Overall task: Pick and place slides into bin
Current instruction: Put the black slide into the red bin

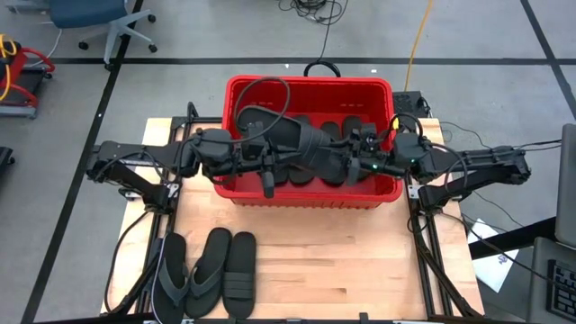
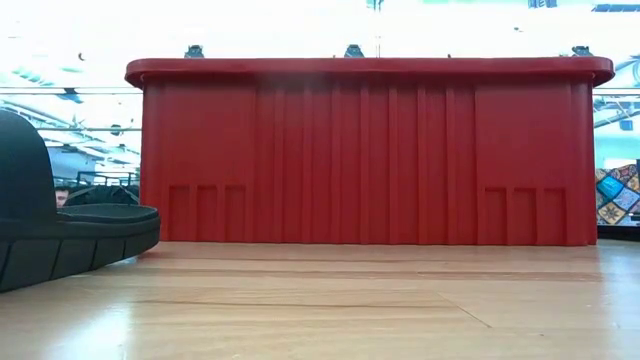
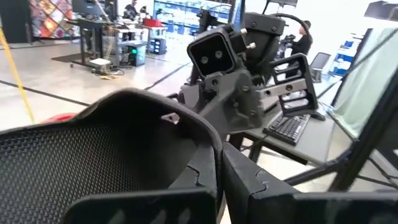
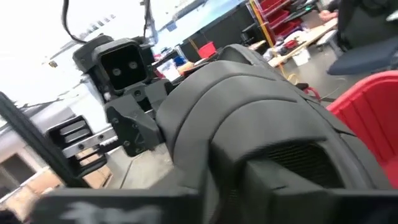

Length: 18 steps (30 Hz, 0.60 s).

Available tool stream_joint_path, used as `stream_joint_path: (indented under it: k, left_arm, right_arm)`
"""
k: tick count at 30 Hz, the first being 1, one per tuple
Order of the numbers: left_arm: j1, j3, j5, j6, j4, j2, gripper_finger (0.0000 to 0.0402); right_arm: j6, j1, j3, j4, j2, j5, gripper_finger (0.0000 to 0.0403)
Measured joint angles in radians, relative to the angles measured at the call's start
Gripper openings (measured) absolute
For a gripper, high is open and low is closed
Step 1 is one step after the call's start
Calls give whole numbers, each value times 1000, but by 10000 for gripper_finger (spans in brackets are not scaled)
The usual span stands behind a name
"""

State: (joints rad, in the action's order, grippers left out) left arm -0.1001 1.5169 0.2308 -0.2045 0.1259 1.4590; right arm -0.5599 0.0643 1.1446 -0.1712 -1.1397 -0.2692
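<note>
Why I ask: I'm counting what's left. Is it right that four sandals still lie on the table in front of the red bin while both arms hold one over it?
Not quite: three sandals lie on the table, not four, as the high view shows. The rest stands: both arms hold a slide over the red bin.

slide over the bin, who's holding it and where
Both grippers hold the slide above the bin: left gripper at its side edge, right gripper at its strap end.
</note>
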Motion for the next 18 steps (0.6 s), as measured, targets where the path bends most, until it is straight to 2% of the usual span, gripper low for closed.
stream_joint_path:
  k: [2,7,11,18]
  left_arm:
    - [0,0,-12,1,5,1,2]
    - [-11,0,-22,-1,43,-36,30]
    - [-21,-4,-40,32,83,-89,71]
    - [-49,-2,-37,34,170,-214,148]
  right_arm:
    - [8,0,0,-8,1,21,14]
    - [22,2,0,-5,13,-1,7]
    - [38,-2,0,-9,25,-35,5]
    - [35,-8,1,-9,40,-168,3]
